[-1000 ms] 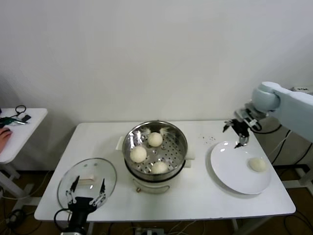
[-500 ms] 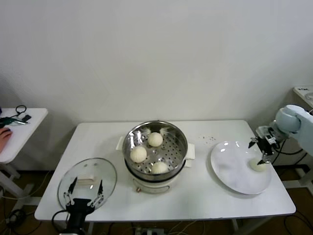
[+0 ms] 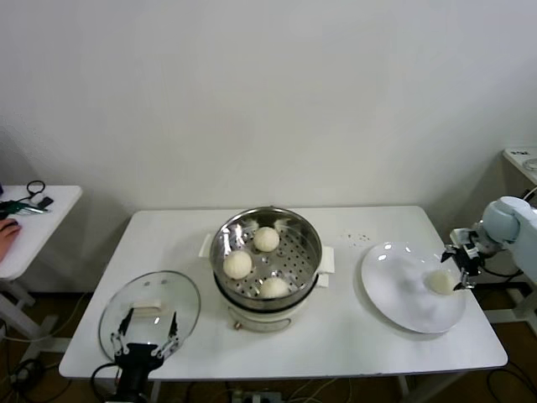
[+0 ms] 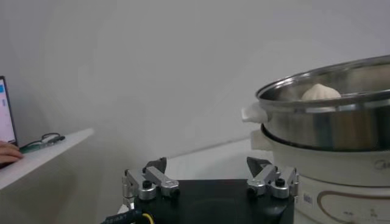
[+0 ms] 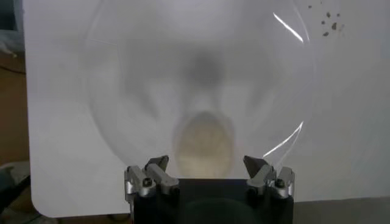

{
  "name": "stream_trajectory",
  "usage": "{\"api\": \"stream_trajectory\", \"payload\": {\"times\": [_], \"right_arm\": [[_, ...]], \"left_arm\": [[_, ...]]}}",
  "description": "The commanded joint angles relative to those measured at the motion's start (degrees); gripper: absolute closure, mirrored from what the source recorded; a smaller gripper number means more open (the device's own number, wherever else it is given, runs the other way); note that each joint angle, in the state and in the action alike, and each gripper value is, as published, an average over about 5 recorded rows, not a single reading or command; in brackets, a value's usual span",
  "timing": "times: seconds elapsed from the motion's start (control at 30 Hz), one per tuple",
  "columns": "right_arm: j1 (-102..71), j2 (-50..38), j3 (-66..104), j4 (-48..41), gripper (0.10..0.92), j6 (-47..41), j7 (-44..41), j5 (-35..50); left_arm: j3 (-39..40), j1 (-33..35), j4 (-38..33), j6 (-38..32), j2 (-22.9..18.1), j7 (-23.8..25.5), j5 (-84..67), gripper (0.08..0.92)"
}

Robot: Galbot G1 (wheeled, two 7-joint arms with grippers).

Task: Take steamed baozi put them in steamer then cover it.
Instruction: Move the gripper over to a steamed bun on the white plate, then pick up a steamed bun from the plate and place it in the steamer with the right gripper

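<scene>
Three baozi (image 3: 267, 238) already sit on the perforated tray of the steamer (image 3: 312, 252) in the middle of the table (image 3: 352, 336). The fourth bun (image 3: 438, 282) lies alone on the white plate (image 3: 394, 294) at the right end, so the step in hand is fetching this last one. The right gripper (image 3: 464, 262) hangs just beside it at the plate's far edge, jaws spread wide and holding nothing; from its wrist the bun (image 5: 203, 143) shows right ahead, between the two fingers (image 5: 149, 176). Next, I reckon, it needs to drop around the bun and close gently, the dough looking soft, then carry it to the free spot on the tray.

The left gripper (image 3: 144, 337) waits raised at the front left, wide open and empty, over the near edge of the cover (image 3: 168, 290), which lies flat on the table.
</scene>
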Motion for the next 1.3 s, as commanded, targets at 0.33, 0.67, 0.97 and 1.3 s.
{"api": "stream_trajectory", "payload": {"times": [0.33,0.67,0.97,1.3], "right_arm": [[-2.20,8.20,3.98,-10.80,0.203,2.66,-0.14,-6.31],[-2.15,8.01,3.97,-11.24,0.206,2.89,-1.41,-6.93],[-1.92,8.45,3.94,-12.13,0.290,2.90,-1.59,-7.21],[0.18,7.80,1.74,-10.82,0.330,2.29,-1.36,-3.45]], "left_arm": [[-0.23,-0.22,0.85,0.02,-0.41,-0.06,0.10,0.177],[-0.17,-0.42,1.02,0.04,-0.52,-0.08,0.13,0.177],[-0.14,-0.30,1.34,-0.13,-0.48,-0.09,0.15,0.177],[-0.13,-0.25,1.18,-0.16,-0.50,-0.09,0.11,0.177]]}}
